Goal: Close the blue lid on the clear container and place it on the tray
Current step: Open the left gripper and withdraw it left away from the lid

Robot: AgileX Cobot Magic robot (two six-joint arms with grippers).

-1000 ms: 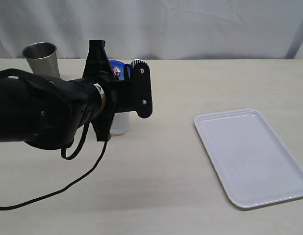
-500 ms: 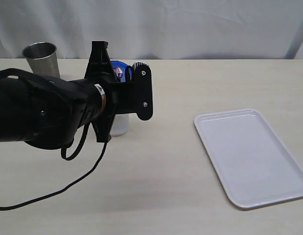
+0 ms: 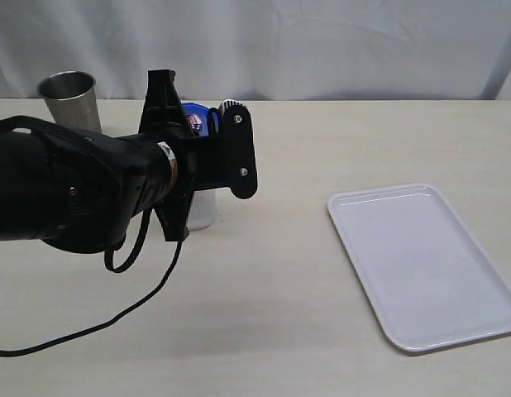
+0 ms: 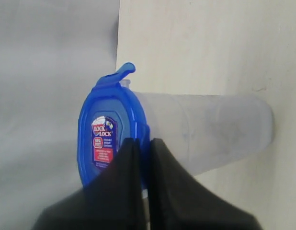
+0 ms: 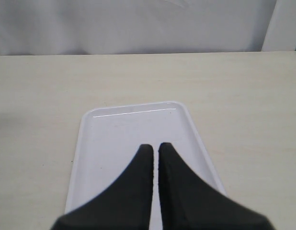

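Left gripper [image 4: 142,143] nearly closed, pinched edge of small round blue plastic lid [image 4: 102,139] sitting on tall translucent plastic container [image 4: 205,129], upper left of exterior view. One tab [image 4: 123,73] stood up: latching probably unfinished. White rectangular plastic tray [image 3: 379,195] lower right, nothing on it. Right gripper [image 5: 155,146] closed, empty.

- The bulky black left arm [image 3: 74,190] fills the left half of the beige table [image 3: 280,281] and screens the tall translucent plastic container [image 3: 202,211] from the front.
- The left gripper [image 4: 142,146] is clamped on the round blue plastic lid [image 4: 107,139] at the container's top, blocking access from above.
- A steel cup [image 3: 69,98] stands just behind the arm.
- A black cable [image 3: 115,314] trails across the near-left tabletop.
- Bare table separates the container from the flat white rectangular plastic tray [image 3: 421,265]; passage there is unobstructed.
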